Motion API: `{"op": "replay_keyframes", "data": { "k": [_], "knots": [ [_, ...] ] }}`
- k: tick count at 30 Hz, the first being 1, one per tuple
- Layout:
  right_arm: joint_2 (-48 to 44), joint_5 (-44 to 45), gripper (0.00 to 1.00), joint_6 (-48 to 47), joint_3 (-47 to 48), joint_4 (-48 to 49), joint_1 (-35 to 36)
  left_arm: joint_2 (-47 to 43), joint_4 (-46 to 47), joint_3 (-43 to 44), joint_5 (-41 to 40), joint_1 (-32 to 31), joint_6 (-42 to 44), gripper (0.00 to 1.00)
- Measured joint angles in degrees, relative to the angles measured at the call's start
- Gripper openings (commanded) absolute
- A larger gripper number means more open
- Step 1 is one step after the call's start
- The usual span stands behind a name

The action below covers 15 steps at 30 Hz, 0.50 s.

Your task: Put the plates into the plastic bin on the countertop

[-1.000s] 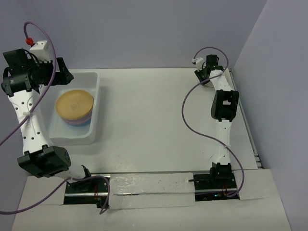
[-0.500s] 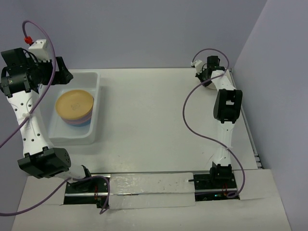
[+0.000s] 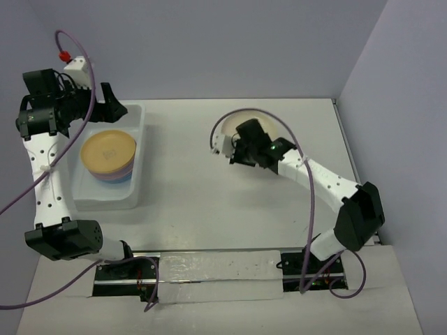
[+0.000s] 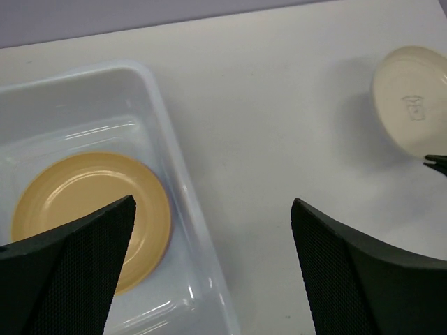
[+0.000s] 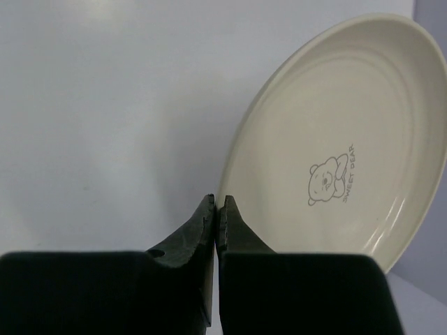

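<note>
Right gripper (image 5: 216, 208), previously at far corner, now on cream plate (image 5: 335, 160) rim.

A cream plate (image 5: 328, 160) is pinched by its rim between the closed fingers of the right hand (image 5: 216, 209). It is held tilted over the white worktop (image 3: 209, 202), and its hollow face, printed with a small bear and the words SWEET BEAR, is turned toward that hand. A translucent white plastic bin (image 4: 167, 139) is seen below the wide-open left hand (image 4: 213, 204), mostly under its left finger. In the bin a stack of plates (image 3: 112, 176) is laid flat, topped by an orange-yellow plate (image 4: 87, 209). Pink-purple and blue rims are seen beneath it.
</note>
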Motion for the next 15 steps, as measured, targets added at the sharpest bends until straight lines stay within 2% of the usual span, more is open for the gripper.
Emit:
{"op": "replay_keyframes", "data": {
  "k": [7, 10, 15],
  "knots": [
    [-6.3, 12.8, 0.00, -1.3, -13.6, 1.9, 22.3, 0.0, 1.8, -8.8, -2.4, -18.0, 0.6, 0.90],
    [-7.5, 18.2, 0.00, -1.8, -16.7, 2.2, 30.4, 0.0, 3.0, -13.4, -4.0, -25.4, 0.5, 0.88],
    [-8.4, 24.4, 0.00, -2.1, -18.6, 3.5, 38.6, -0.1, 5.9, -22.1, -7.3, -35.4, 0.4, 0.85]
  ]
}}
